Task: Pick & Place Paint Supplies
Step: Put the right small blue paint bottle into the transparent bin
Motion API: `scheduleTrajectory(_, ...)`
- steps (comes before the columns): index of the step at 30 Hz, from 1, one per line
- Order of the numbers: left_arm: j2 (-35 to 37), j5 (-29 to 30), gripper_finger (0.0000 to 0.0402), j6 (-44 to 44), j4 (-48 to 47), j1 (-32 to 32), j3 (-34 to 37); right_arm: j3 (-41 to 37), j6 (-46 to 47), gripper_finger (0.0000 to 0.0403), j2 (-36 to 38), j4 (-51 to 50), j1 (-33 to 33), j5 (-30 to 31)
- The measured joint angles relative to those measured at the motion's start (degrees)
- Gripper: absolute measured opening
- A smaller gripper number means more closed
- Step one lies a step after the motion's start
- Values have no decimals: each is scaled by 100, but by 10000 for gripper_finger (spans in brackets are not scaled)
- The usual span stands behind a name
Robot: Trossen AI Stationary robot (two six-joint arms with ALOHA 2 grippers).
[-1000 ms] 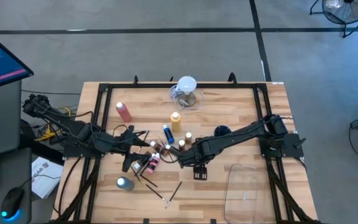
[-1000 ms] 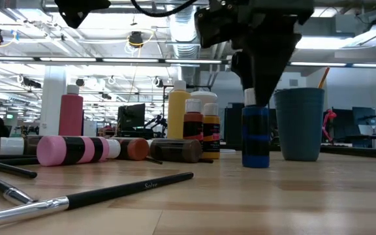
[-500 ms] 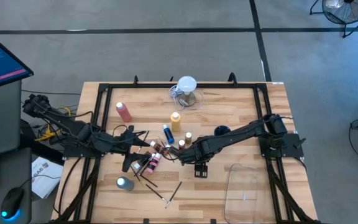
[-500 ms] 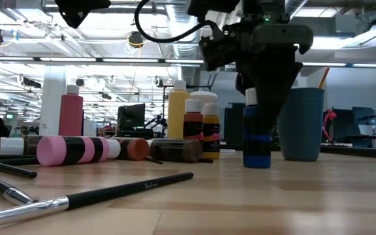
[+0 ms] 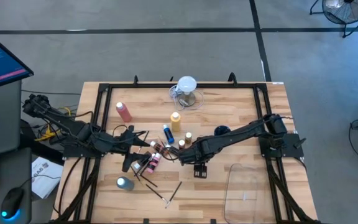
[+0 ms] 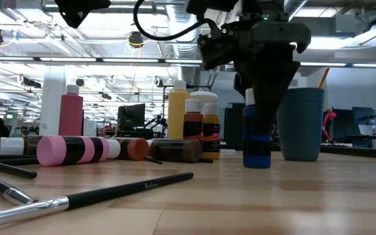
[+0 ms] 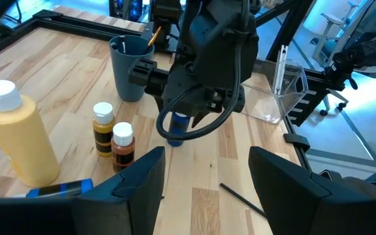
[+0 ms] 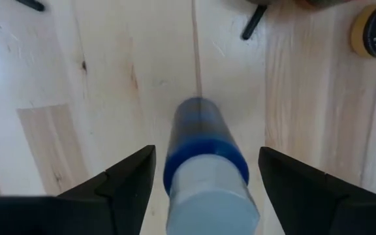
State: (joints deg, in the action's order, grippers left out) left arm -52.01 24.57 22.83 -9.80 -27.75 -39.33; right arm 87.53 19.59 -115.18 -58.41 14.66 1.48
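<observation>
- The right hand (image 8: 201, 189) hangs over the middle of the wooden surface (image 5: 229, 118), pointing down, its fingers spread wide on either side of a small blue paint bottle (image 8: 204, 163) with a white cap.
- In the right wrist view there is a gap between each finger and the bottle, so the hand straddles the bottle without clamping it; the bottle stands upright on the surface.
- In the low view the same blue bottle (image 6: 256, 140) sits under the right hand (image 6: 263, 91), its base on the wood, with a grey-blue cup (image 6: 299, 124) just beside and behind it.
- Beyond the right hand, toward the left arm, two small white-capped bottles stand close together: a yellow-brown one (image 7: 103, 127) and a red-brown one (image 7: 123, 143).
- A tall yellow squeeze bottle (image 7: 18, 137) stands just past those two.
- A pink-red squeeze bottle (image 5: 123, 111) stands well apart, toward the far left corner of the surface.
- The left hand (image 5: 143, 155) waits over the left part of the surface, its fingers apart and holding nothing.
- Near the left hand lie a pink bottle on its side (image 6: 74, 150), other toppled small bottles and dark paintbrushes (image 6: 132, 189).
- A small lamp with a white round top (image 5: 186, 92) stands at the far edge.
</observation>
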Motion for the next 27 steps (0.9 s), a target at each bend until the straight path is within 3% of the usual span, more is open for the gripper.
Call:
scheduleTrajectory(14,-1,1,209,-2,-4,1,0,0,63,257,0,-7,-20,-170)
scheduleTrajectory(18,0,1,209,-2,-4,0,0,0,63,219,0,-2,-23,-188)
scheduleTrajectory(24,0,1,209,-2,-4,1,0,3,56,130,0,18,-53,-192)
scheduleTrajectory(27,-1,0,209,-2,-4,1,0,4,55,130,0,19,-52,-192)
